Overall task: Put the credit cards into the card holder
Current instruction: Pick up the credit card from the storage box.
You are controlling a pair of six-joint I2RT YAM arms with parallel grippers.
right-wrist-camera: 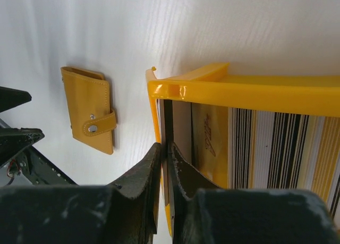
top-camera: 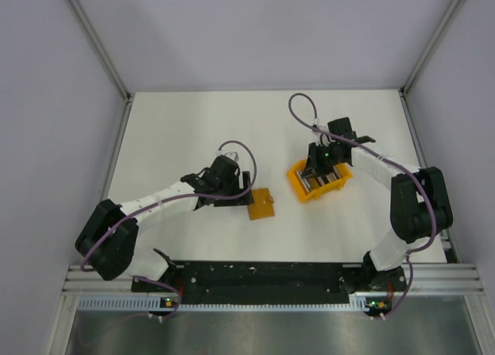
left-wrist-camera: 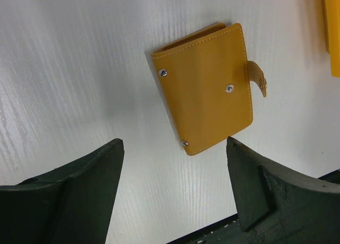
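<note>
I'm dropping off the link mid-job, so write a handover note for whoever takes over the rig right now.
Left tool: open, empty, poised just short of the card holder.
Right tool: down in the orange bin, pinched on one dark card at the bin's end.
Card holder: closed, flat on the table, apart from the bin.
Credit cards: standing on edge in a row in the bin.
Done: no card in the holder yet.
Left: lift the pinched card out, open the holder, insert the cards.
</note>
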